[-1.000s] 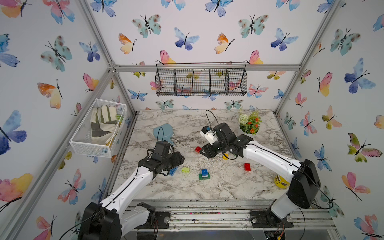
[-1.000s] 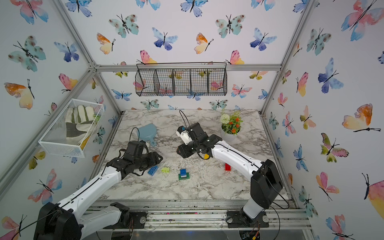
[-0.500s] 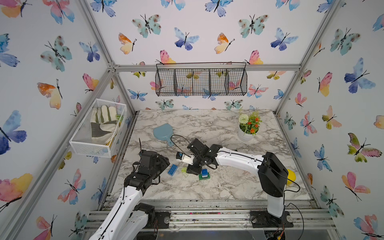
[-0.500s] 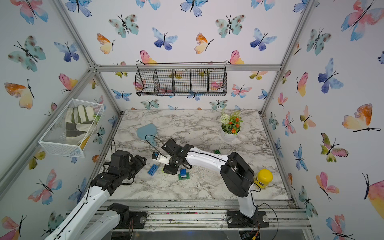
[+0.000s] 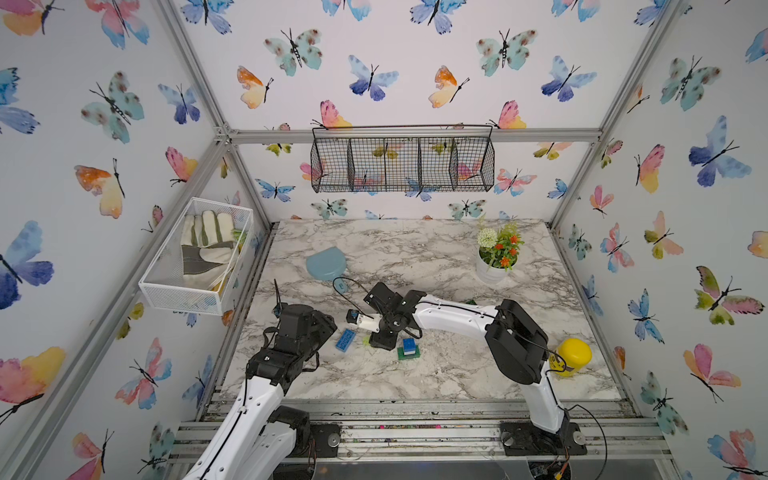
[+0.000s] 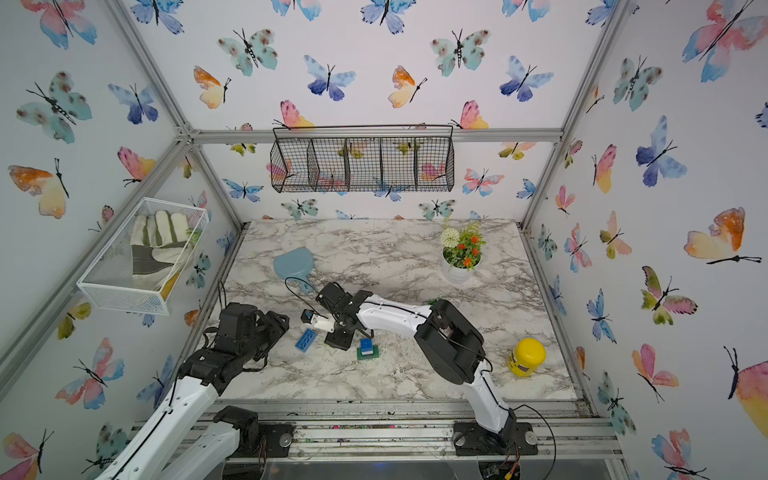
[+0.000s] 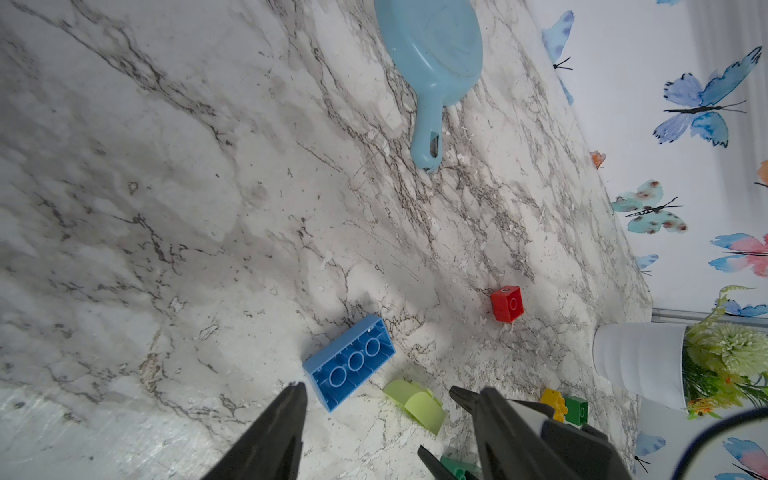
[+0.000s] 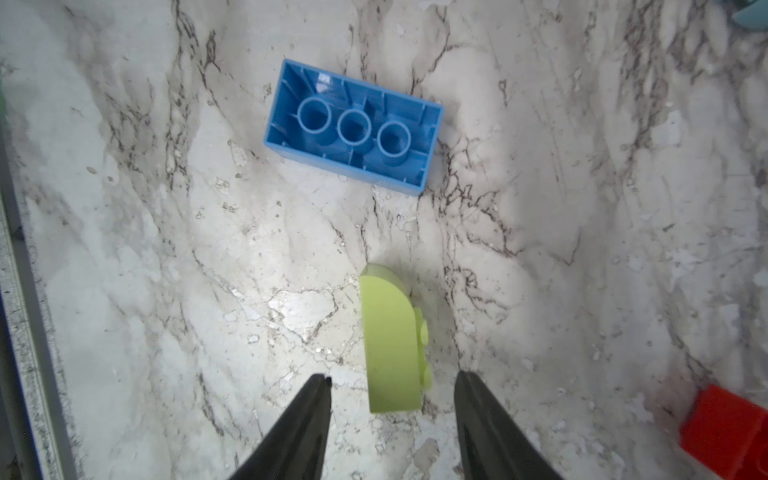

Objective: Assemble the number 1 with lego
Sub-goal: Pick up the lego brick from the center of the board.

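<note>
**Lime brick** (image 8: 392, 345): lies on its side on the desk (image 8: 166, 249), toward the front-left corner. One end is rounded into an arch, the smooth matt face is up, and the studs point sideways.

**Right gripper** (image 8: 392, 376): hangs low over the lime brick with its jaws part-open, one either side of the square end. A gap shows on both sides and nothing is gripped.

**Step in hand, as I read it:** picking up the lime piece. The next move calls for a short drop and a squeeze. The jaws would land on the studded top and the hollow base, so the brick will likely need turning studs-up before it presses onto anything.

**Blue brick** (image 8: 353, 126): oblong and upside down, just beyond the lime one toward the left edge. It is glossy and hollow, with three round tubes and thin ribs inside.

**Left gripper** (image 7: 386, 388): beside the blue brick, spread moderately wide and empty.

**Blue-on-green stack** (image 5: 409, 347): a small blue square seated on a green base, just past the right gripper toward the right edge. Probably the start of the numeral.

**Other bricks:**
- Red brick (image 7: 506, 304), a small cube, sits farther back.
- Yellow brick (image 7: 555, 403) and green brick (image 7: 578, 409) sit side by side to the right of it.

**Desk:** marble-print, scuffed, flecked white. A pale blue plastic scoop (image 7: 430, 50) lies farther back.
</note>
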Motion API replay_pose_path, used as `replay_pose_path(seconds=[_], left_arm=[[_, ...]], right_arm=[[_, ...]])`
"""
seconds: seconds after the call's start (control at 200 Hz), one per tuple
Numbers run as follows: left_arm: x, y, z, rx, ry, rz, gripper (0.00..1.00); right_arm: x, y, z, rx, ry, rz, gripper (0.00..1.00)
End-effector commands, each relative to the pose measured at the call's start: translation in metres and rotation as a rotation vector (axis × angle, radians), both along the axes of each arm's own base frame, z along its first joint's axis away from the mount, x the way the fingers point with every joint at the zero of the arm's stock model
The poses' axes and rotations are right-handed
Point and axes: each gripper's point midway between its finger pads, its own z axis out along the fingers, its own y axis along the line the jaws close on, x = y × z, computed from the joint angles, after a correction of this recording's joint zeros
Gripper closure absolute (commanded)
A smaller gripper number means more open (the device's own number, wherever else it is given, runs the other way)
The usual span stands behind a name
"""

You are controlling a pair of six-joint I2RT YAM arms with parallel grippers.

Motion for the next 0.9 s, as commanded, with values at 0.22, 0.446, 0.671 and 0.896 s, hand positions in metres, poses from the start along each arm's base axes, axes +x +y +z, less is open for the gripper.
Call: replay_pose_path(seconds=[0.22,0.446,0.671,0.896], left_arm=[[0.0,0.006,0.003,0.03,0.003,0.01,0.31],[0.002,0.007,0.007,0.042,-0.005,0.004,0.31],[0.001,0.008,0.011,0.039,-0.012,0.001,0.31],[0.0,0.01,0.02,0.043,-0.03,-0.004,0.31]], right_arm=[[-0.001,0.003,-0.019,-0.042,0.013,0.006,0.56],[0.0,0.008,-0.023,-0.038,0.021,0.005,0.53],[0.0,0.007,-0.03,-0.051,0.022,0.014,0.6],[-0.001,0.008,-0.025,-0.029,0.006,0.029,0.75]])
